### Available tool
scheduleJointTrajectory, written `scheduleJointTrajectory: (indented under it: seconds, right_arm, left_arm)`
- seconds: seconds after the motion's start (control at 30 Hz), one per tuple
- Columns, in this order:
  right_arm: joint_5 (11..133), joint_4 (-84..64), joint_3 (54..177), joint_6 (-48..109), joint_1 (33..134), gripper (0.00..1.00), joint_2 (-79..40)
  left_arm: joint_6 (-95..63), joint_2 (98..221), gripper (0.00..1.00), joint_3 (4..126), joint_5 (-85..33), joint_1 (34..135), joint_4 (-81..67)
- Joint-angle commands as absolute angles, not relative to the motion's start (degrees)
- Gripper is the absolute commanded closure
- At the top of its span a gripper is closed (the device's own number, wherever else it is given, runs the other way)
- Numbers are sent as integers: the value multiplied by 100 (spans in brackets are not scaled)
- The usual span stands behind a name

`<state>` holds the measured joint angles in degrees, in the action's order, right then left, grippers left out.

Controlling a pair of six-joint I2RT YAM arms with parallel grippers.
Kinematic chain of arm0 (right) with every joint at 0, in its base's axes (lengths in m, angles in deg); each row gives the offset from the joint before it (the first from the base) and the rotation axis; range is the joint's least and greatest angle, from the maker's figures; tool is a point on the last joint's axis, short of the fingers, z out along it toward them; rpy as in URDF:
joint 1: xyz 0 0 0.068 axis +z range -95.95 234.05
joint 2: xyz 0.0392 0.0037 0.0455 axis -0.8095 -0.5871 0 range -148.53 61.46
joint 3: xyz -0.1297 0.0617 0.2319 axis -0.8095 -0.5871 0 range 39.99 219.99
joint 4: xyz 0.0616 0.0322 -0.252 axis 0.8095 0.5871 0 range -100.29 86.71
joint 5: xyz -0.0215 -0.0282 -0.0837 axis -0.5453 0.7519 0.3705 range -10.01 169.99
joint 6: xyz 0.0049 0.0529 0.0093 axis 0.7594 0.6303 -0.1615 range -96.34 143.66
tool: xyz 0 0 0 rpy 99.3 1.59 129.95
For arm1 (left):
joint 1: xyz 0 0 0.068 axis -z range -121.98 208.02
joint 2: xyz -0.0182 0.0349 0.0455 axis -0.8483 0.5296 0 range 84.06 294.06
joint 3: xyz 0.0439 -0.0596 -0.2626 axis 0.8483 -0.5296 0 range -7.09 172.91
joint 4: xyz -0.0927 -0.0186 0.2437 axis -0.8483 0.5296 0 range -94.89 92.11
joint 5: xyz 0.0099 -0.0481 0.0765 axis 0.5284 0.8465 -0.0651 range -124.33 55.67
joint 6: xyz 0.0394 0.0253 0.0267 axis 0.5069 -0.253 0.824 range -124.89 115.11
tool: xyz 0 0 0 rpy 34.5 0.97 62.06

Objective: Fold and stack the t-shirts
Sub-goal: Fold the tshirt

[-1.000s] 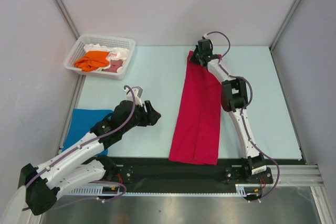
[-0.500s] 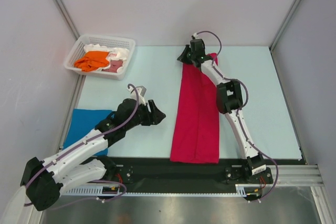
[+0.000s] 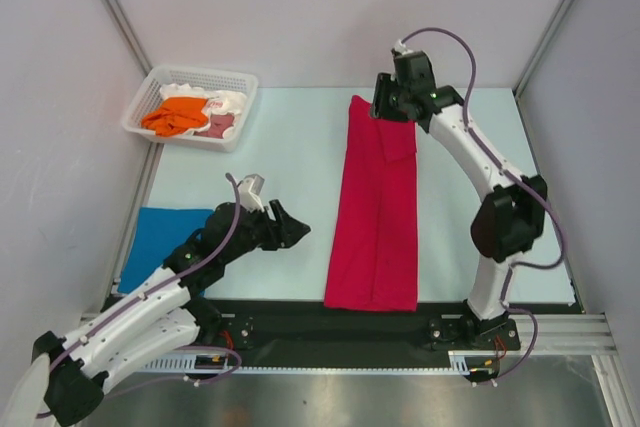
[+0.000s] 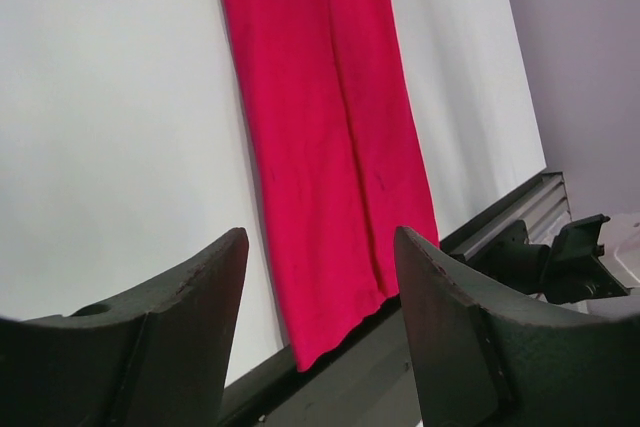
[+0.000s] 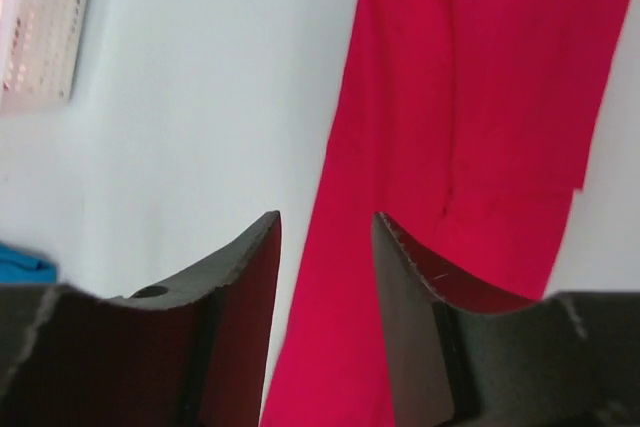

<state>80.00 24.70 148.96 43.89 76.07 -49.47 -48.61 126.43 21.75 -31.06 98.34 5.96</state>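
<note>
Hovering open-jawed above the crimson t-shirt (image 3: 375,217)'s far end, my right gripper (image 3: 393,110) is nearer it; the strip runs nearward, just right of my open, empty left gripper (image 3: 288,230).

White basket (image 3: 205,71) on table (image 3: 290,157), far-left corner

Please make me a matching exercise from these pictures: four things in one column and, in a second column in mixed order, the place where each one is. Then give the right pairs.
Column 1
1. red t-shirt
2. blue t-shirt
3. orange t-shirt
4. right gripper

Column 2
A. in the white basket at the far left corner
B. at the far end of the red t-shirt, fingers apart
C. a long folded strip in the middle of the table
D. flat at the table's near left edge

Pairs: 1-C, 2-D, 3-A, 4-B
</note>
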Motion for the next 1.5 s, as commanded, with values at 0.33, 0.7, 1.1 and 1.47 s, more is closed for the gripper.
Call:
scheduleJointTrajectory:
  seconds: [0.33, 0.7, 1.1, 1.47]
  right_arm:
    - [8922, 2532, 12667, 4352, 8147, 45, -4383]
    - [9255, 1908, 12490, 4475, 8253, 46, -5252]
    - [8966, 1495, 12630, 4397, 7972, 46, -5964]
    - [8720, 1520, 13728, 4317, 7954, 48, -7150]
  left_arm:
    - [-5103, 11975, 34, 1901, -2792, 9793, 803]
    - [-5138, 12071, 34, 1716, -2739, 9784, 592]
    - [-4901, 12563, 33, 1830, -2757, 9775, 303]
    - [-4717, 13003, 32, 2041, -2704, 9661, 118]
